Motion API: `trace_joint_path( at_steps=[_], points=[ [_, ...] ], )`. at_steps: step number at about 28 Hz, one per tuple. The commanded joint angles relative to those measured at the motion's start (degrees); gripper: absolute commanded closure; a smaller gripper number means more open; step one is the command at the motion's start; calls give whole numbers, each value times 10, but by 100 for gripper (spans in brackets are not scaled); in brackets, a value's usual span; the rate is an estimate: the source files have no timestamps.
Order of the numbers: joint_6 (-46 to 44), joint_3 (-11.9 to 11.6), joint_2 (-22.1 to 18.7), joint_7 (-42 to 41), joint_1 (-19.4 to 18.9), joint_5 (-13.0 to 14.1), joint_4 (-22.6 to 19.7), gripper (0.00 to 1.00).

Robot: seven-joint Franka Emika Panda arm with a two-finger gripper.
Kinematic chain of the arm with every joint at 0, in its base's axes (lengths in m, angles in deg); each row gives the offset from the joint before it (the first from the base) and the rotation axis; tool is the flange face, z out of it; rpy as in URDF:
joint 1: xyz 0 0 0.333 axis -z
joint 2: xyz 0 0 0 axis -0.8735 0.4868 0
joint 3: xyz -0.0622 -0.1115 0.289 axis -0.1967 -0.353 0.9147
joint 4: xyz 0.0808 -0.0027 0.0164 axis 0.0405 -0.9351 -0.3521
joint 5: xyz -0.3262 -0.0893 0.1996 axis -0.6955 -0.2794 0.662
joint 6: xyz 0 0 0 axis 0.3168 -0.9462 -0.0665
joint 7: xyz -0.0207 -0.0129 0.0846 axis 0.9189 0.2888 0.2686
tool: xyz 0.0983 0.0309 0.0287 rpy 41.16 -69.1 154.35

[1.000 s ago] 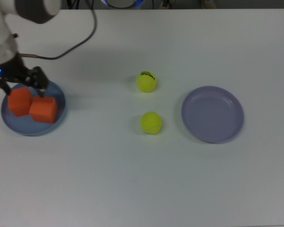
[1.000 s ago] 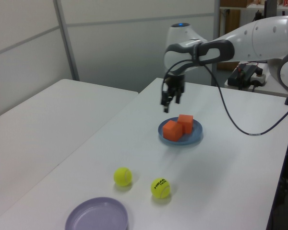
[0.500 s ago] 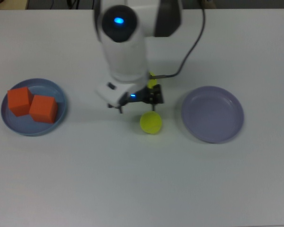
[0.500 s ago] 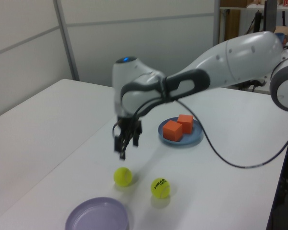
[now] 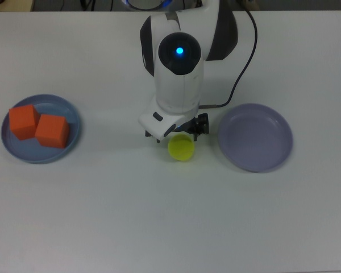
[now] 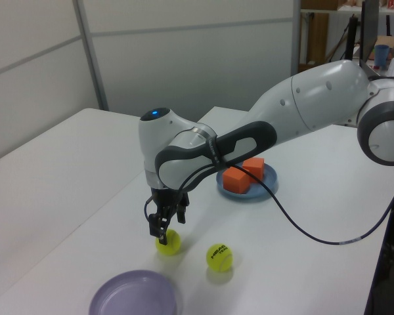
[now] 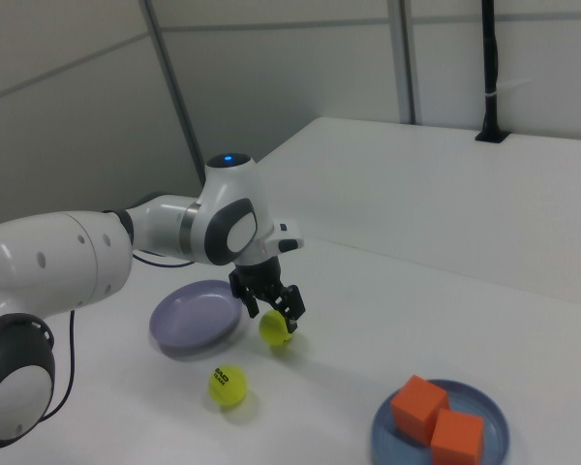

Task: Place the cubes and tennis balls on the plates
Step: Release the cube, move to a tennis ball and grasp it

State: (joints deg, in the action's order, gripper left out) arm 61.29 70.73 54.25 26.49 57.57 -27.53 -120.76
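In the top view, we see that the arm has swung away from the blue plate at the top view's left, where it hovered a second ago, and now stands over the middle of the table; both cubes sit side by side on that plate, so we judge the cube half of the task done and the balls next. The gripper is just above the plain tennis ball, while the arm's body hides the lettered ball here. The lavender plate lies bare at the top view's right, near the ball. In the left view, the arm reaches long from the left view's right, wrist bent straight down, and the gripper has its fingers spread wide, their tips low around the top of the plain ball, not yet closed on it; the lettered tennis ball rests just beside, and the lavender plate is nearest us. In the right view, the gripper hangs open over the plain ball, the lettered ball nearer, the cubes on the blue plate at the right view's right.
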Motion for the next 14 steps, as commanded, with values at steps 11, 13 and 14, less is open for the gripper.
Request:
trace_joint_path(
  at_steps=[11,13,14],
  points=[
    [43,-4,24,59,-26,-51,-18,57],
    [43,-4,22,59,-25,-49,-17,68],
    [42,-4,20,59,-25,-48,-16,74]
  ],
)
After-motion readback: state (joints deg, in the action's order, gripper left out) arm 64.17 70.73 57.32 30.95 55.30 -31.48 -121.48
